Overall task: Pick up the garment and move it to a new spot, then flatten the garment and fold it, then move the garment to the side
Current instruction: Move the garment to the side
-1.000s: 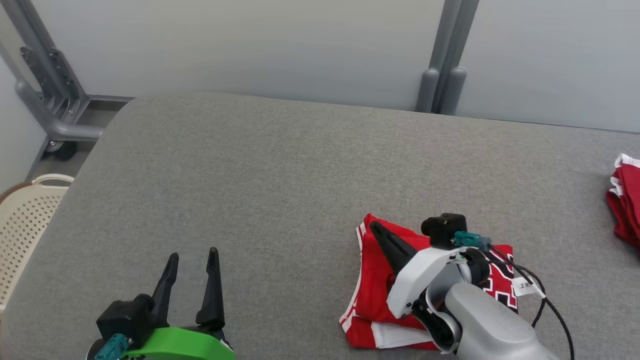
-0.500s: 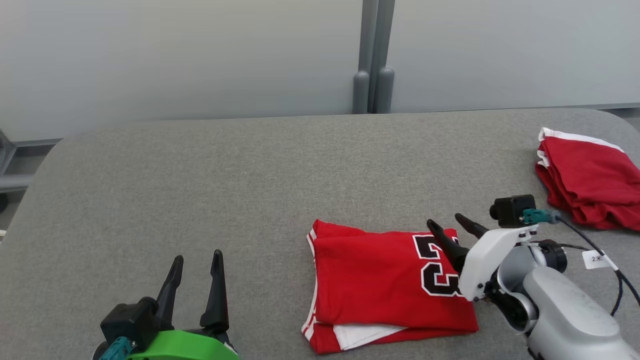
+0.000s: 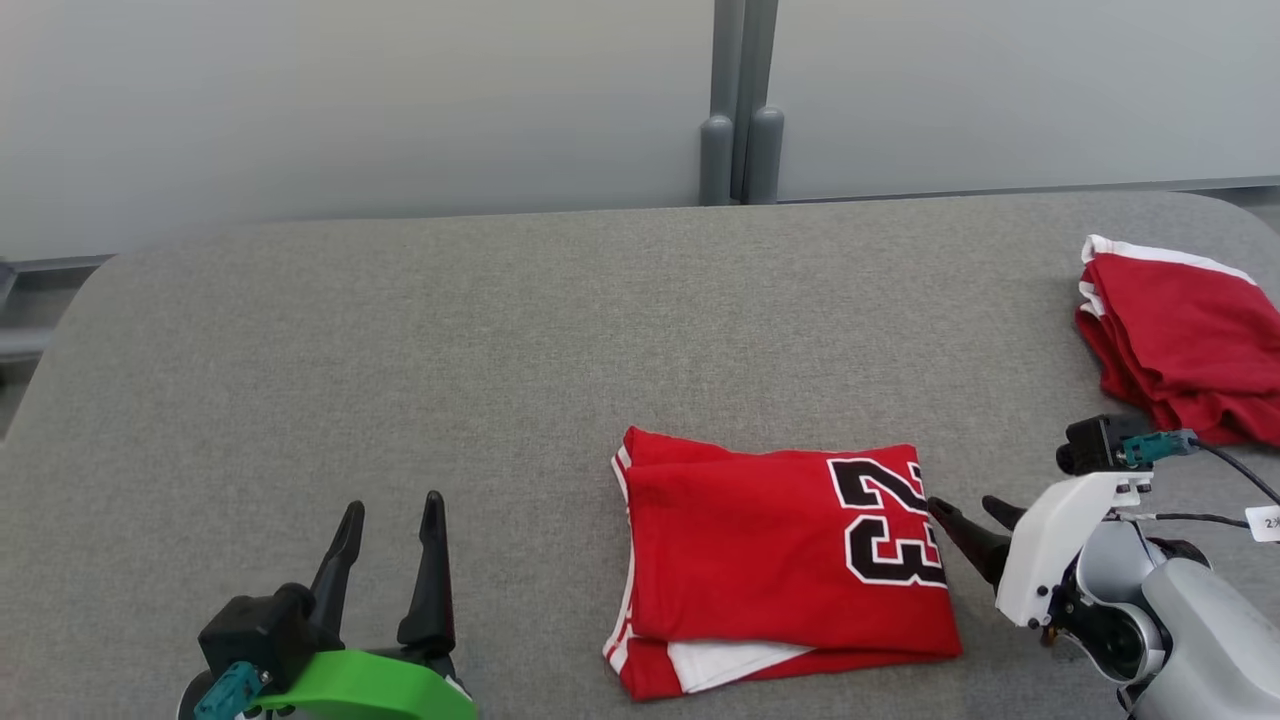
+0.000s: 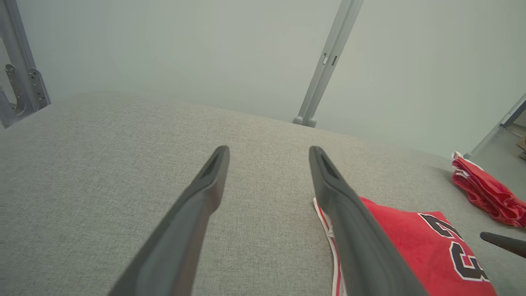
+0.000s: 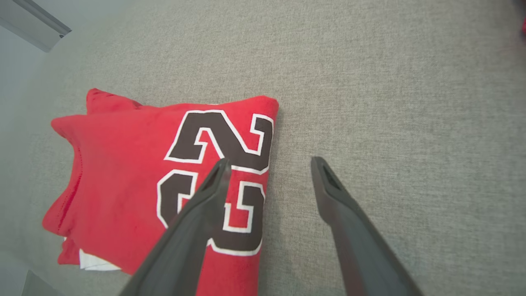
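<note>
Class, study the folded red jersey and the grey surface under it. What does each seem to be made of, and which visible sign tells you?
Folded red jersey: probably a soft synthetic knit, matte; it lies in limp layers and carries a flat black number. Grey surface: woven upholstery cloth, matte; a fine flecked weave shows, and rounded corners hint at padding.

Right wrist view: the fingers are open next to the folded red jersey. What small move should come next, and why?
Probably close the right gripper on the edge of the jersey. Its fingers stand open and empty at the jersey's right edge, and the jersey already lies folded flat on the table, so a grip there lets the arm drag it.
</note>
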### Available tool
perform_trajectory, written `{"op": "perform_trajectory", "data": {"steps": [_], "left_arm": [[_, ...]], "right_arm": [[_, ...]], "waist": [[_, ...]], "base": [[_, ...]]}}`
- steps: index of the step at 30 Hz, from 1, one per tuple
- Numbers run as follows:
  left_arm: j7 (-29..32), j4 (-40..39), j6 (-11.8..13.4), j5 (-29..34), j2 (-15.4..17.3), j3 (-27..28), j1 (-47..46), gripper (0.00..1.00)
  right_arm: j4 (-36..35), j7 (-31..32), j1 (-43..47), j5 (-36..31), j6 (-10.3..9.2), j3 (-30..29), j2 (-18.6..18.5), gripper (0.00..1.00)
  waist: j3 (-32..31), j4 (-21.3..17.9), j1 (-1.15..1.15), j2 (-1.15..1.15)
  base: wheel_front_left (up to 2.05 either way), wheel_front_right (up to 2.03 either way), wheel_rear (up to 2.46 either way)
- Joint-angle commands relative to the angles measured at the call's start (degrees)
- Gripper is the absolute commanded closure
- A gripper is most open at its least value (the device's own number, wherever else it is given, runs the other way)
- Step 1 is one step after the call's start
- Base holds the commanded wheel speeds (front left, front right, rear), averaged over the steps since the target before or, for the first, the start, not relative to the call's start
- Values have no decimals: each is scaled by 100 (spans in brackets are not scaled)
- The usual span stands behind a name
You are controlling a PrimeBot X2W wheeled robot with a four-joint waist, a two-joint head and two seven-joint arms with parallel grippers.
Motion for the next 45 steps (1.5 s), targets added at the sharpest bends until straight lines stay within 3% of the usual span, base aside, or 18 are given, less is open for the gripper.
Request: {"op": "perform_trajectory", "data": {"steps": [1, 16, 17, 19, 20, 23, 34, 45], "left_arm": [[4, -18, 32, 62, 51, 26, -98, 0], [0, -61, 56, 37, 98, 57, -194, 0], [-4, -60, 57, 33, 100, 60, -197, 0], [-7, -59, 64, 26, 98, 62, -203, 0], [-11, -60, 64, 23, 96, 61, -210, 0], [-17, -64, 71, 17, 94, 65, -227, 0], [-66, -54, 62, 30, 86, 48, -263, 0], [-146, -25, 26, 52, 43, 49, -377, 0]], "right_arm": [[18, 61, 82, 100, 2, -40, 19, 0], [486, 342, -22, 296, 2, -3, 281, 0], [512, 342, -47, 293, 2, 17, 297, 4], [553, 336, -87, 303, 2, 77, 330, 49], [553, 333, -106, 314, 2, 117, 344, 55], [526, 245, -189, 318, 2, 207, 322, 100], [321, 130, -445, 234, 1, 247, -138, 100], [93, 473, -1026, -130, 1, 74, -528, 100]], "waist": [[93, 131, 0, 31], [285, 500, 0, 31], [288, 502, 0, 31], [294, 503, 0, 31], [297, 501, 0, 31], [320, 484, 0, 31], [332, 156, 0, 31], [427, -953, 0, 31]], "base": [[0, 0, 0], [0, 0, 0], [0, 0, 0], [0, 0, 0], [0, 0, 0], [0, 0, 0], [0, 0, 0], [0, 0, 0]]}}
